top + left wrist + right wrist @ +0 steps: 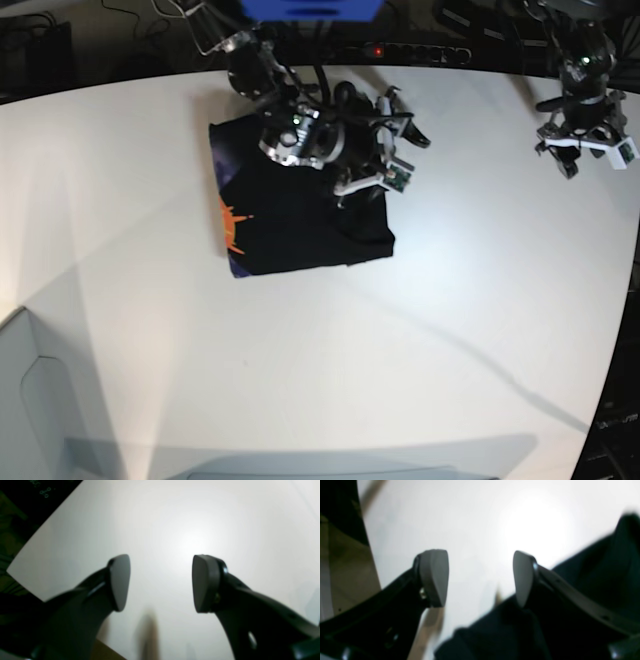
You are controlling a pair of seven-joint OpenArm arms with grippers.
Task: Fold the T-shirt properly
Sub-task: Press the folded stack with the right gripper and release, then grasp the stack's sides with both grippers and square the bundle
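Observation:
The black T-shirt (305,220) lies folded into a rough square on the white table (320,350), with an orange print (232,222) showing at its left edge. My right gripper (408,120) hovers over the shirt's far right corner. In the right wrist view the right gripper (480,577) is open with nothing between its fingers, and black fabric (495,635) lies below and to the right. My left gripper (585,150) is off at the table's far right, away from the shirt. The left gripper (161,582) is open over bare table.
Dark cables and a power strip (420,50) run along the table's back edge, and a blue object (310,8) sits at the top. A grey container (30,400) stands at the front left corner. The table's curved edge (620,330) falls away at the right.

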